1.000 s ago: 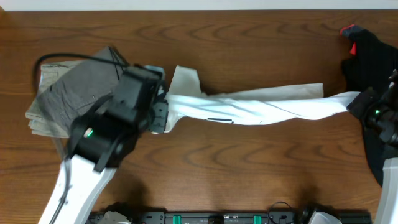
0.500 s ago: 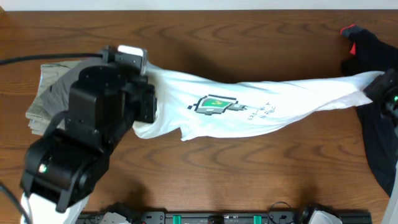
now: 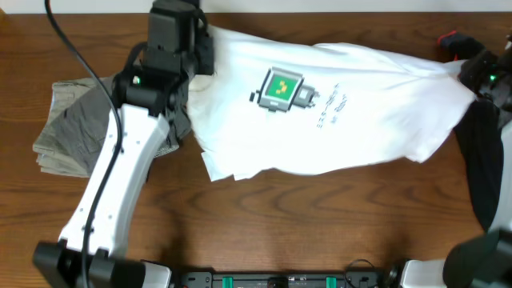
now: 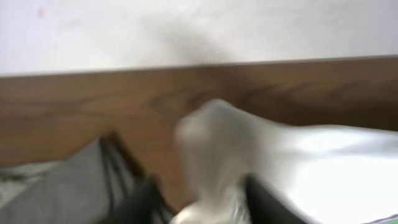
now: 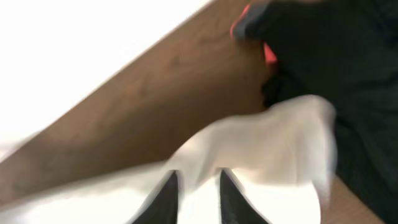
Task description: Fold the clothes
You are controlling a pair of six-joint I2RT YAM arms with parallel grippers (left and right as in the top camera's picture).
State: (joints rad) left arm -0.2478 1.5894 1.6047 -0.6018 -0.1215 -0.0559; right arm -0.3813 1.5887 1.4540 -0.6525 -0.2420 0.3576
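Note:
The white T-shirt (image 3: pixel 344 120) is spread in the air above the far half of the table, its green print (image 3: pixel 282 88) facing up. My left gripper (image 3: pixel 200 40) is at the shirt's far left corner. In the blurred left wrist view its gripper (image 4: pixel 205 202) is open, the dark fingers (image 4: pixel 146 202) wide apart with white cloth (image 4: pixel 211 143) loose between them. My right gripper (image 3: pixel 472 68) is at the shirt's far right corner. Its gripper (image 5: pixel 198 193) stands slightly open, a fold of the T-shirt (image 5: pixel 273 143) lying in the narrow gap. Grey trousers (image 3: pixel 68 128) lie at the left and a black garment (image 3: pixel 484 168) at the right.
The black garment (image 5: pixel 348 74) has a red-orange patch (image 3: pixel 450 38) near the table's far edge. A black cable (image 3: pixel 72 48) runs over the grey trousers (image 4: pixel 56 193) to the left arm. The white wall (image 4: pixel 199 25) borders the table's far edge. Bare wood (image 3: pixel 320 216) shows in front.
Both arms swung to the far edge of the table, and the twisted T-shirt opened out flat with its print up. Both grippers, shut before, have parted their fingers.

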